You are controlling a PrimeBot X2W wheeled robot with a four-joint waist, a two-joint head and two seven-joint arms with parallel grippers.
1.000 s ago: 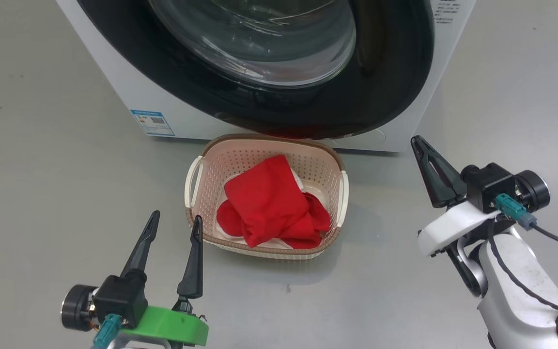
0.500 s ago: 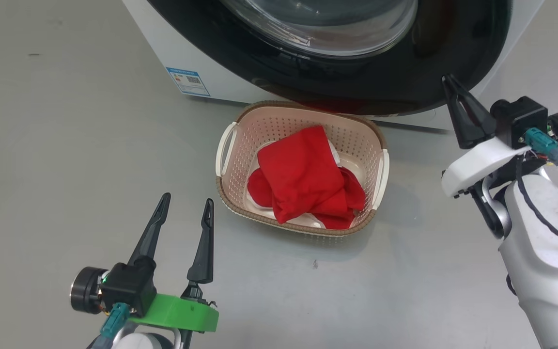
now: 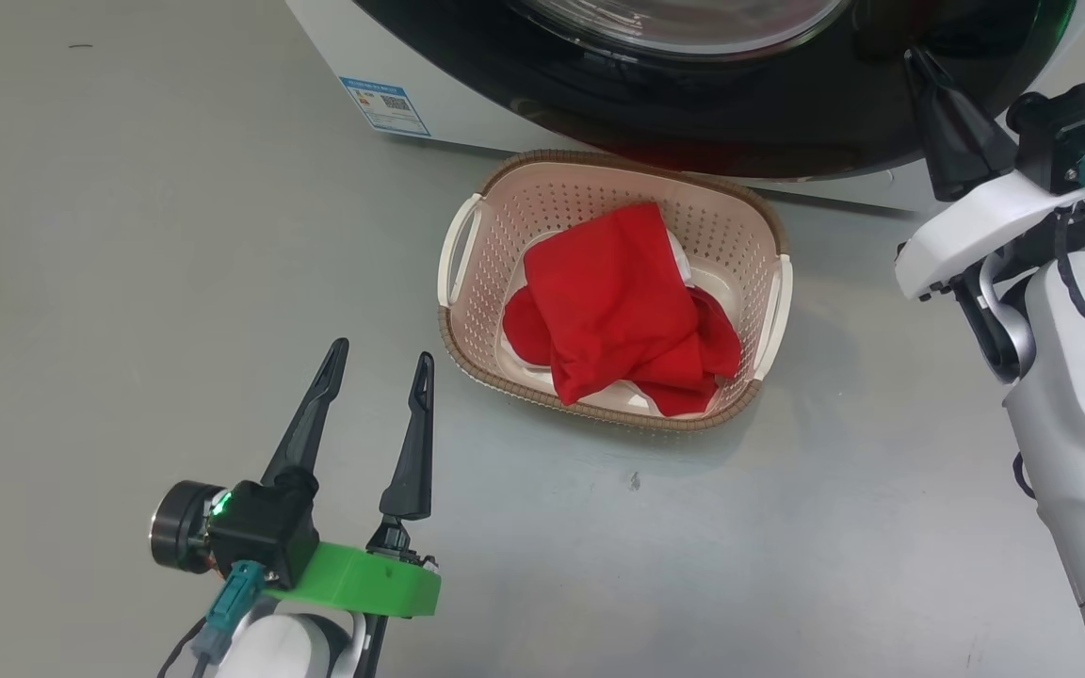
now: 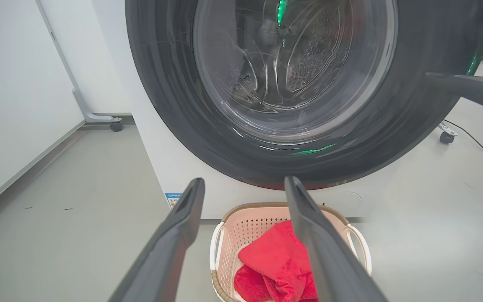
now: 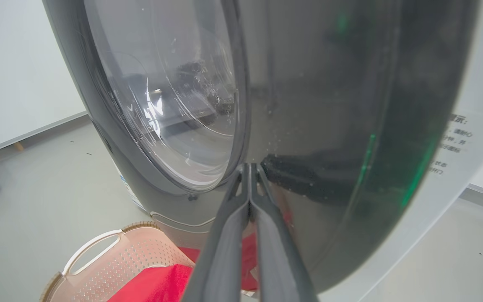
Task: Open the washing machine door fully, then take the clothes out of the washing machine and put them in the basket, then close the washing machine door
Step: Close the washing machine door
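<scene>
The washing machine (image 3: 335,42) is white, and the washing machine door (image 3: 740,122) with its glossy black rim lies against its front. The door's glass bowl (image 4: 292,63) shows bare drum metal behind it. Just before the machine stands the cream basket (image 3: 580,193), holding the red clothes (image 3: 618,301). My right gripper (image 3: 915,55) is shut on nothing, and its tips (image 5: 250,166) rest at the lower right of the black rim, meeting their own reflection. My left gripper (image 3: 382,350) is open and low, left of the basket, pointing at the machine (image 4: 243,181).
A blue sticker (image 3: 384,104) marks the machine's lower left corner. A wheeled stand leg (image 4: 99,119) runs along the white wall to the left. A cable (image 4: 476,142) and a castor (image 4: 447,137) lie on the grey floor to the right.
The head camera has swung, shifting the whole picture down the machine. My right gripper, still shut, has moved from beside the basket to the door's black rim. The clothes and basket lie as before.
</scene>
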